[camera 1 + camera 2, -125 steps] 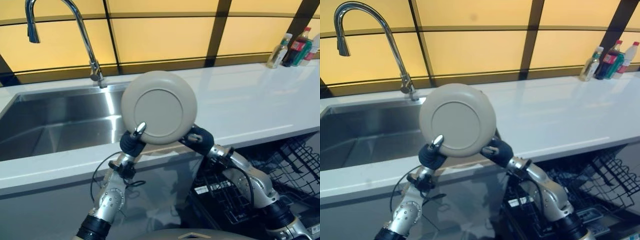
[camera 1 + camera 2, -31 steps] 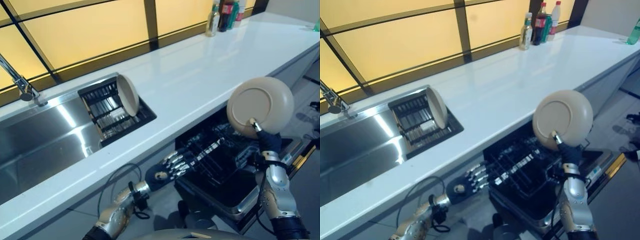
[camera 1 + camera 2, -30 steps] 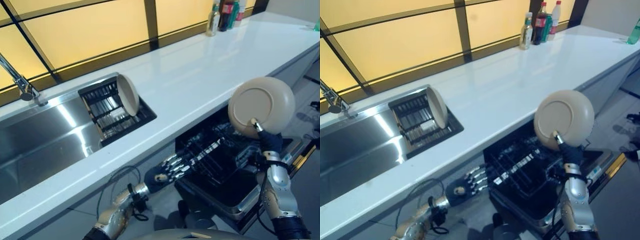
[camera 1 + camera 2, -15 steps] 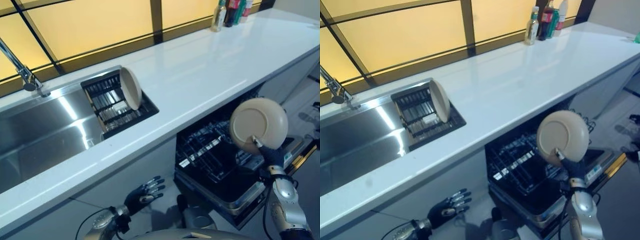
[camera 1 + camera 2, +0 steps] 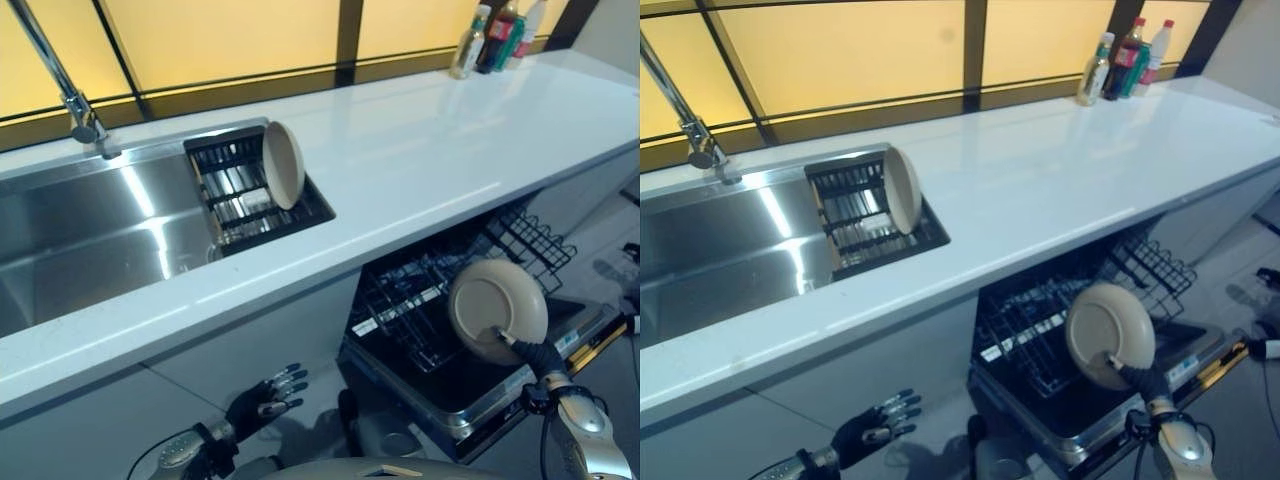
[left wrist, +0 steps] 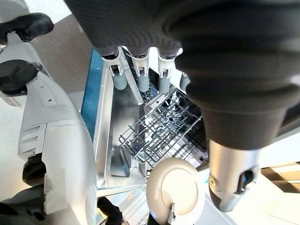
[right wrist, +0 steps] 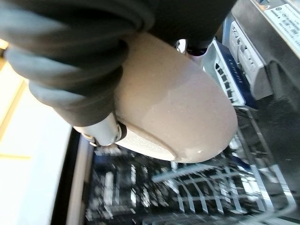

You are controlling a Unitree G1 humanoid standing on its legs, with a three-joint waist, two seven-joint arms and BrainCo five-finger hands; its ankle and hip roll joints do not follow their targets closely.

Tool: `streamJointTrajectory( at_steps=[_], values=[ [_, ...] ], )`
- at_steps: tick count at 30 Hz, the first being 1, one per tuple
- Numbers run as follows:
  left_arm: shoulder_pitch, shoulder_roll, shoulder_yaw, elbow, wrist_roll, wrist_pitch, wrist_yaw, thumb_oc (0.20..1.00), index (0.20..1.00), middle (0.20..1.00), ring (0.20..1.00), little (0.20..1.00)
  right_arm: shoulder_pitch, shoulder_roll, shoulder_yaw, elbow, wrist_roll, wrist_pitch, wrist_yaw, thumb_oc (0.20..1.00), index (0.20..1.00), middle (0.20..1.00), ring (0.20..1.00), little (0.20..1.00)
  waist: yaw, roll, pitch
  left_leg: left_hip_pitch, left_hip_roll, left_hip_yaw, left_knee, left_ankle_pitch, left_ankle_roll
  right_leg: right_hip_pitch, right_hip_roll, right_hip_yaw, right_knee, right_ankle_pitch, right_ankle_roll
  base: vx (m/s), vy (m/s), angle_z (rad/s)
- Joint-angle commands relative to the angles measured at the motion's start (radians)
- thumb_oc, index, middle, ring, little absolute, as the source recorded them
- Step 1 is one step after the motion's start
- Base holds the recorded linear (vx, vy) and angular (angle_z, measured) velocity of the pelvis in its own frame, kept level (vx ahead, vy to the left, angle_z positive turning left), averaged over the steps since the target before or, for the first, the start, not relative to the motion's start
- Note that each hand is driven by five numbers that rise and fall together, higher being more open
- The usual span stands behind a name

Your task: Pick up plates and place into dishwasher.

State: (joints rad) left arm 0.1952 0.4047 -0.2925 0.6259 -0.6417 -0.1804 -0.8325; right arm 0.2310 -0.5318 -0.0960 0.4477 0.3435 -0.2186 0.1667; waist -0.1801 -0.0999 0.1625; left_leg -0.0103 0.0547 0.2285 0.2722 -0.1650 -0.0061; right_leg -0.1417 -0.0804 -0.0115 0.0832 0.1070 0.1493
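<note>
My right hand point(image 5: 543, 359) is shut on the lower edge of a beige plate point(image 5: 498, 311), its thumb point(image 7: 106, 133) pressed against the underside. The plate point(image 7: 180, 119) stands nearly upright, underside toward me, just above the black wire rack point(image 5: 415, 300) of the open dishwasher. A second beige plate point(image 5: 284, 165) leans on its edge in the drying rack point(image 5: 238, 195) set in the sink. Low in front of the cabinet my left hand point(image 5: 262, 399) hangs open and holds nothing, its fingers point(image 6: 138, 78) straight.
A white countertop point(image 5: 420, 150) runs over the dishwasher, with the steel sink point(image 5: 90, 240) and faucet point(image 5: 75, 100) at left. Bottles point(image 5: 500, 30) stand at the far right corner. A second wire basket point(image 5: 525, 240) sticks out behind the rack. The dishwasher door point(image 5: 505, 395) lies open below.
The camera has shifted. My right hand has lowered the plate from counter height to just over the dishwasher rack. The left hand let go of the plate earlier and stays low.
</note>
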Motion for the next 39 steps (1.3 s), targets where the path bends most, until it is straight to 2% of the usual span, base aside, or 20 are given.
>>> streamJointTrajectory(
  at_steps=[1,12,19,26,32,39],
  values=[
    [0.014,0.043,0.009,-0.066,0.018,-0.006,-0.05,1.0,1.0,1.0,1.0,1.0,-0.11,-0.077,0.018,0.039,-0.015,-0.092,0.008,0.2,0.2,0.2,0.2,0.2,0.022,0.008,0.014,-0.03,-0.011,0.023,0.07,-0.085,0.08,-0.052,-0.101,0.038,0.15,0.033,0.068,0.03,-0.045,0.1],
    [-0.016,0.076,-0.008,-0.086,0.021,0.035,-0.063,1.0,1.0,1.0,1.0,1.0,-0.197,-0.104,0.094,0.17,-0.092,-0.071,0.005,0.2,0.2,0.2,0.2,0.2,0.062,0.006,0.044,-0.061,-0.002,-0.002,0.123,-0.101,0.084,-0.07,-0.115,0.015,0.177,0.052,0.071,0.04,-0.033,0.14],
    [-0.035,0.109,-0.016,-0.11,0.024,0.064,-0.084,1.0,1.0,1.0,1.0,1.0,-0.274,-0.126,0.136,0.25,-0.087,-0.072,-0.001,0.2,0.2,0.2,0.2,0.2,0.107,0.014,0.071,-0.099,0.013,-0.027,0.155,-0.098,0.079,-0.064,-0.117,-0.009,0.172,0.04,0.065,0.01,-0.051,0.14],
    [-0.055,0.12,-0.033,-0.121,0.005,0.075,-0.099,1.0,1.0,1.0,1.0,1.0,-0.323,-0.127,0.161,0.28,-0.1,-0.064,-0.006,0.2,0.2,0.2,0.2,0.2,0.123,0.023,0.092,-0.125,0.019,-0.042,0.164,-0.09,0.077,-0.075,-0.114,-0.016,0.185,0.036,0.062,0.0,-0.023,0.1],
    [-0.07,0.133,-0.043,-0.121,0.007,0.082,-0.107,1.0,1.0,1.0,1.0,1.0,-0.36,-0.112,0.173,0.381,-0.104,-0.061,-0.025,0.2,0.2,0.2,0.2,0.2,0.141,0.016,0.102,-0.137,0.023,-0.051,0.169,-0.087,0.076,-0.071,-0.112,-0.025,0.176,0.036,0.06,0.01,-0.043,0.05],
    [-0.097,0.143,-0.054,-0.122,-0.009,0.089,-0.11,1.0,1.0,1.0,1.0,1.0,-0.424,-0.119,0.194,0.422,-0.093,-0.036,0.0,0.2,0.2,0.2,0.2,0.2,0.156,0.024,0.125,-0.143,0.029,-0.059,0.169,-0.078,0.073,-0.071,-0.112,-0.031,0.184,0.039,0.058,0.02,-0.011,0.05]
  ],
)
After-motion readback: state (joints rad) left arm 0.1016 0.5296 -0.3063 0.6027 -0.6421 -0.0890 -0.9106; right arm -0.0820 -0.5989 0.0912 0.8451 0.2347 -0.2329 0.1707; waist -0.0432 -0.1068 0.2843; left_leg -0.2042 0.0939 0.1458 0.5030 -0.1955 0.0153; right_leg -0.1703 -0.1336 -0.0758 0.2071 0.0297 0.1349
